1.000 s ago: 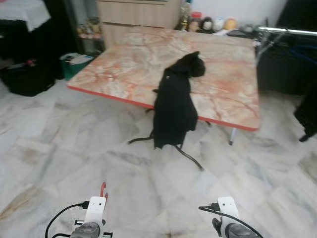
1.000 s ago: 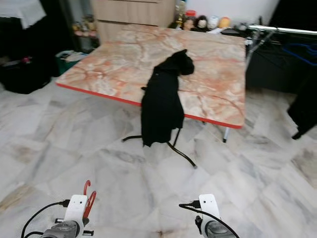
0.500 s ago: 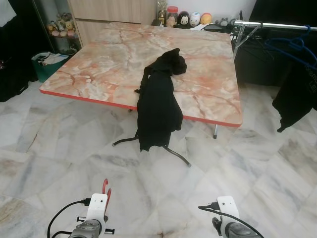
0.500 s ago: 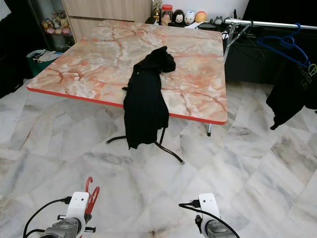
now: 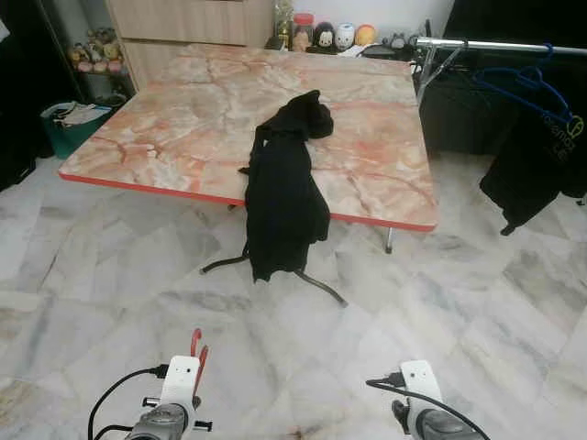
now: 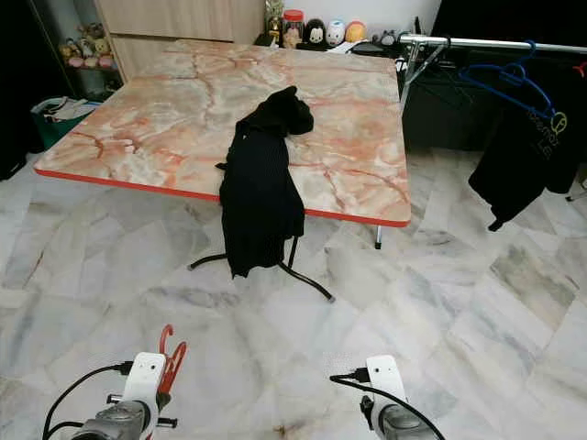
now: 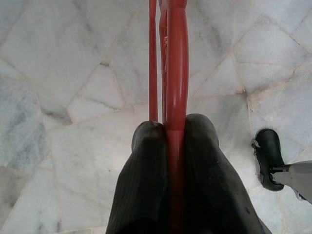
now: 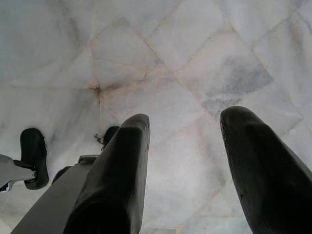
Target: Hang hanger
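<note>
Red hanger [image 7: 175, 73] sits clamped between the left pincer's [image 7: 174, 134] fingers [image 7: 146, 161], low at near left over the marble floor [image 5: 110, 266]; its hook [image 6: 169, 346] pokes up beside the left wrist. Right pincer [image 8: 185, 131] hangs at near right w/ fingers spread wide, nothing in it. Ahead, a black garment [image 5: 282, 197] drapes over the near edge of the marble-top table [image 5: 183, 119]. Far right: metal rail [image 6: 486, 42] w/ a blue hanger [image 6: 509, 78] and dark clothes [image 6: 523, 151] hanging on it.
</note>
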`<state>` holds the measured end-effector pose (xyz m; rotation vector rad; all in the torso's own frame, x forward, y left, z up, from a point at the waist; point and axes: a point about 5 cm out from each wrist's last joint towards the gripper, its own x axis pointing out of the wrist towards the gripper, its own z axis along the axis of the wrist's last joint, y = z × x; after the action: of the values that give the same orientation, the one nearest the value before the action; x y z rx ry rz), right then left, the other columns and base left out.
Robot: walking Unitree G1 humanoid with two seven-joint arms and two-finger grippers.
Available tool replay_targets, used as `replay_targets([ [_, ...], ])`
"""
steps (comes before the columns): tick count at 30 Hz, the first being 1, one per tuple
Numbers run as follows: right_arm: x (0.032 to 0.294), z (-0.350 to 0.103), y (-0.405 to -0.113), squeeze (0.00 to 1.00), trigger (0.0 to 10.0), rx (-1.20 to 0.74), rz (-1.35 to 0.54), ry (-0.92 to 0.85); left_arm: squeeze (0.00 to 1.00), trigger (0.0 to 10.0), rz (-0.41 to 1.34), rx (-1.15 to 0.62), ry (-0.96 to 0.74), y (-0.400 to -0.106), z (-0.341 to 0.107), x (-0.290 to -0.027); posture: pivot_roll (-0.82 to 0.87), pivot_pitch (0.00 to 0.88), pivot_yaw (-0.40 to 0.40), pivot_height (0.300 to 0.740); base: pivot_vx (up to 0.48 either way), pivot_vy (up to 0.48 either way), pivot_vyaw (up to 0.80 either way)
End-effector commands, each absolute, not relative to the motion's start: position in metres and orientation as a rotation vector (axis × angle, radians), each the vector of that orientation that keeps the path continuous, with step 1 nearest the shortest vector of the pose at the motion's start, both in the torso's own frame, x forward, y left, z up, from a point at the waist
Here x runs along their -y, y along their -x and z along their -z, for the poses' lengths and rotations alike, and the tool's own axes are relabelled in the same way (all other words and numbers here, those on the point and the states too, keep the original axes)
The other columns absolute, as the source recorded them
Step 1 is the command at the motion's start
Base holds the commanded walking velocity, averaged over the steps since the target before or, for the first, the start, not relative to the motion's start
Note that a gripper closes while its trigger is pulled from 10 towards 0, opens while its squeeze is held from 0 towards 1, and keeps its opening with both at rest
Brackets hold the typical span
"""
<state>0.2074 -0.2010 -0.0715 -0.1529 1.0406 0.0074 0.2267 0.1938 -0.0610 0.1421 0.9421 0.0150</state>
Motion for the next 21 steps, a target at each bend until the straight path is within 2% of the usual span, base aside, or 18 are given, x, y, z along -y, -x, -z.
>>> replay_targets([
  [1,0.204,0.0712,-0.207,0.0,10.0,-1.045,-0.009,0.167,0.0,10.0,0.0,-0.945,-0.168,-0.2264,0.0613,-0.1936,-0.03,0.0,-0.037,0.74,0.0,0.0,-0.69],
  [15,0.2019,0.0714,-0.2072,0.0,10.0,-1.038,-0.012,0.165,0.0,10.0,0.015,-0.95,-0.189,-0.2262,0.061,-0.196,-0.05,0.0,-0.017,0.74,0.0,0.0,-0.68],
  [21,0.2001,0.0704,-0.2094,0.0,10.0,-1.021,-0.022,0.16,0.0,10.0,0.018,-0.946,-0.197,-0.2276,0.0599,-0.1974,-0.03,0.0,-0.024,0.74,0.0,0.0,0.0],
])
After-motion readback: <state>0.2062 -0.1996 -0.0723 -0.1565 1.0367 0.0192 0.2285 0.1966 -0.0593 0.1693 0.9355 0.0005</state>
